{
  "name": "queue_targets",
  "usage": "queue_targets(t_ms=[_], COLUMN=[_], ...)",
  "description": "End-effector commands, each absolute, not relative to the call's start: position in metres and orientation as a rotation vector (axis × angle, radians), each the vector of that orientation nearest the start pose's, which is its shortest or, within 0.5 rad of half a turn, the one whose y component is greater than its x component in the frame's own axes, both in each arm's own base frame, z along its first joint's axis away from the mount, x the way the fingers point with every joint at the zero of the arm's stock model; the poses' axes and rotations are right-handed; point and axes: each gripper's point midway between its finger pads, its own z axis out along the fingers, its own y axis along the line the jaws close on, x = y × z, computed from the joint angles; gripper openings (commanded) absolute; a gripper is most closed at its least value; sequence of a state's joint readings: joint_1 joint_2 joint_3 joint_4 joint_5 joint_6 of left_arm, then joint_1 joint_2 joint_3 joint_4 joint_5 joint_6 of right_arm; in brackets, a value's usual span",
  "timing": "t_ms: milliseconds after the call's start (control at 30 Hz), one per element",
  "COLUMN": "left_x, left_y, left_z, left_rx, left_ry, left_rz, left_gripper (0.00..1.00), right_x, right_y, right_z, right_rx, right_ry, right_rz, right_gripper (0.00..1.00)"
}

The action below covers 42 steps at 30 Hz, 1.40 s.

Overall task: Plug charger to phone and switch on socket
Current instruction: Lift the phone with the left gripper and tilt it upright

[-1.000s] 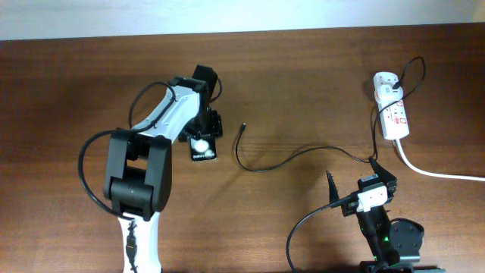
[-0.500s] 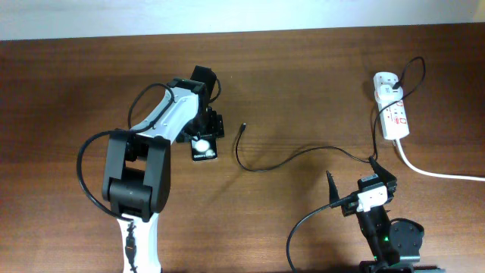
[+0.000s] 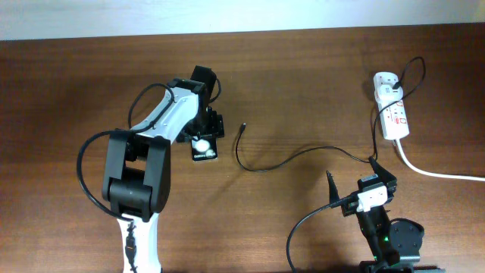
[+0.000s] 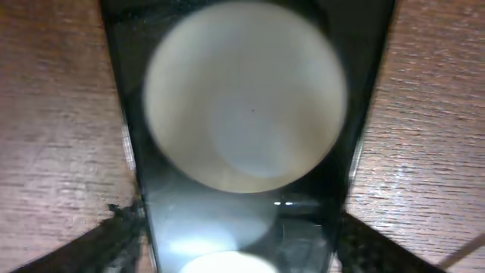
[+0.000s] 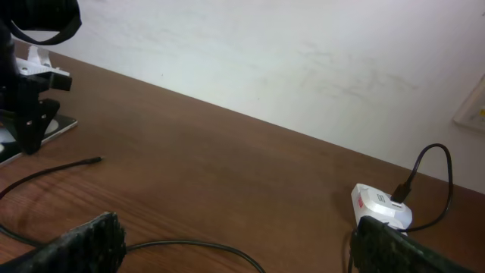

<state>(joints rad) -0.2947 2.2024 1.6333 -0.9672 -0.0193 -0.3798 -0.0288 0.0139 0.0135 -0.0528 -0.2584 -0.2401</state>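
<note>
The phone (image 3: 203,151) lies flat on the table, black and glossy, and fills the left wrist view with a large white round spot (image 4: 246,98). My left gripper (image 3: 204,129) hangs right over it, open, one finger (image 4: 102,241) along each long side. In the left wrist view the left gripper (image 4: 241,221) straddles the phone. The charger cable (image 3: 288,158) lies loose, its plug tip (image 3: 243,127) just right of the phone, untouched. Its other end runs up to the socket (image 3: 394,114). My right gripper (image 3: 359,180) stands open and empty near the front edge, the cable (image 5: 189,246) lying on the table beyond its fingers (image 5: 83,244).
A thick white mains cord (image 3: 436,173) leaves the socket toward the right edge. The white adapter (image 5: 383,205) sits in the socket's far end. A white wall (image 5: 265,53) runs along the back of the table. The left arm (image 3: 140,167) stretches over the table's left half.
</note>
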Motion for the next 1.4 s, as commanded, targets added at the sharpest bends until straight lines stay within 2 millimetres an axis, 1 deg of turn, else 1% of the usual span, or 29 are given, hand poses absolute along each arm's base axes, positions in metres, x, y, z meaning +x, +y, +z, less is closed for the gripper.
queue_targets(t_ms=[0,33,100,233,367,500,767,967,1033,1267,1367], left_x=[0.398,0.399,0.400,0.403,0.410,0.422,0.446,0.454,0.455,0.456,0.456], left_y=[-0.125,-0.125,-0.126,-0.126,-0.126,-0.128,-0.133,-0.136,-0.136,-0.136,-0.136], left_z=[-0.014,-0.014,-0.014,-0.013,-0.006,0.012,0.059,0.080,0.084,0.085,0.085], left_rx=[-0.097,-0.097,-0.097,-0.097,-0.098,-0.096,-0.068,-0.068,-0.068,-0.069,-0.069], left_ry=[3.132,3.129,3.122,3.113,3.093,3.065,2.996,2.966,2.961,2.958,2.958], left_rz=[-0.023,-0.024,-0.028,-0.032,-0.029,-0.024,-0.035,-0.049,-0.052,-0.053,-0.053], left_gripper=[0.70,0.68,0.67,0.69,0.70,0.70,0.70,0.70,0.69,0.64,0.59], right_x=[0.242,0.242,0.242,0.242,0.242,0.242,0.242,0.242,0.242,0.242,0.242], right_y=[0.039,0.039,0.039,0.039,0.039,0.039,0.039,0.039,0.039,0.039,0.039], right_z=[0.162,0.162,0.162,0.162,0.162,0.162,0.162,0.162,0.162,0.162,0.162], right_rx=[-0.375,-0.375,-0.375,-0.375,-0.375,-0.375,-0.375,-0.375,-0.375,-0.375,-0.375], right_ry=[1.579,1.579,1.579,1.579,1.579,1.579,1.579,1.579,1.579,1.579,1.579], right_rz=[0.007,0.007,0.007,0.007,0.007,0.007,0.007,0.007,0.007,0.007,0.007], right_gripper=[0.99,0.99,0.99,0.98,0.99,0.99,0.99,0.99,0.99,0.99,0.99])
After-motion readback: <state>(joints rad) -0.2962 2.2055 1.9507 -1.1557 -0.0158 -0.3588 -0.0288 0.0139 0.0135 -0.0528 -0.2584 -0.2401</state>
